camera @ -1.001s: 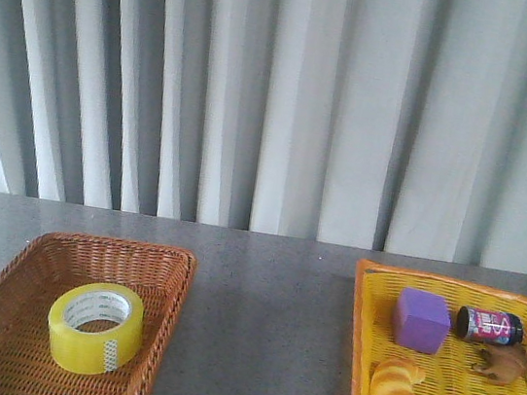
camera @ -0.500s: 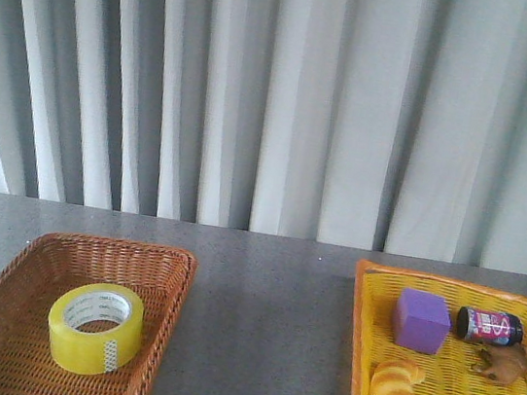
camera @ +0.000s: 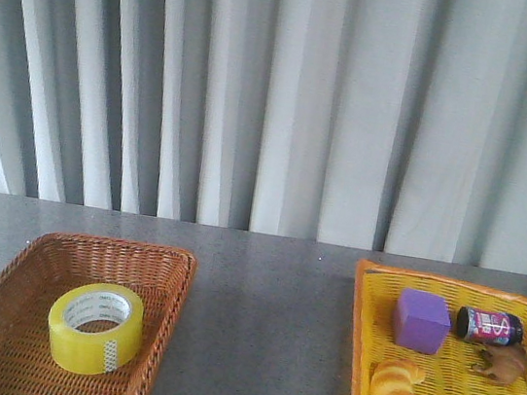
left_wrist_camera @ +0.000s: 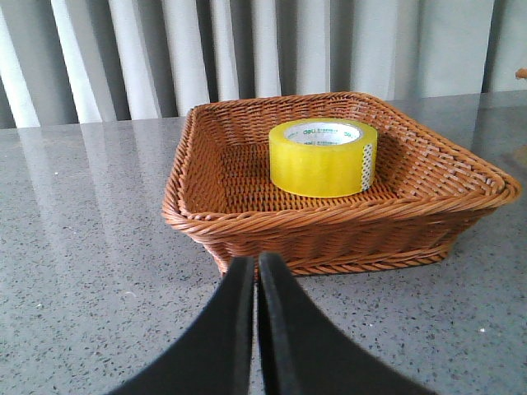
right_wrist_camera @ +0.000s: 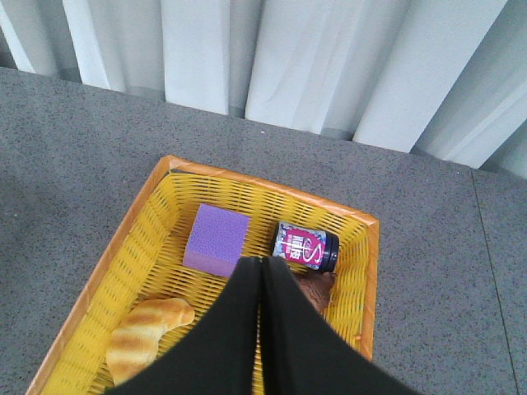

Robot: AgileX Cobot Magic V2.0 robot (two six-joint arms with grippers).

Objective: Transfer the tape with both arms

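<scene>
Front view: the tape [camera: 95, 328] lies flat, core upward, inside the brown wicker basket [camera: 174, 273] on the grey surface [camera: 264, 335]. Well to the right of that basket, across a bare stretch of surface, stands the yellow basket [camera: 357, 368], holding a purple block [camera: 421, 320], a dark jar [camera: 489, 326] on its side, a croissant [camera: 394, 388] and a small brown figure [camera: 503, 364]. Only a bit of the right arm shows here, so the transfer looks not yet begun; the step in hand appears to be the approach to the tape.

Left wrist view: the left gripper [left_wrist_camera: 254, 267] has its fingers pressed together, holding nothing, and sits low over the surface just outside the brown wicker basket's near rim [left_wrist_camera: 329, 222]. The tape [left_wrist_camera: 323, 157] rests further in, toward the basket's far side. The next move likely calls for spreading the fingers, rising over the rim and coming down on the roll's wall.

Right wrist view: the right gripper [right_wrist_camera: 261, 267] is also closed and empty, hanging above the yellow basket [right_wrist_camera: 366, 247], over the purple block [right_wrist_camera: 216, 239], the jar [right_wrist_camera: 306, 247] and the croissant [right_wrist_camera: 148, 325]. It will probably need to move toward the brown wicker basket to receive the roll.
</scene>
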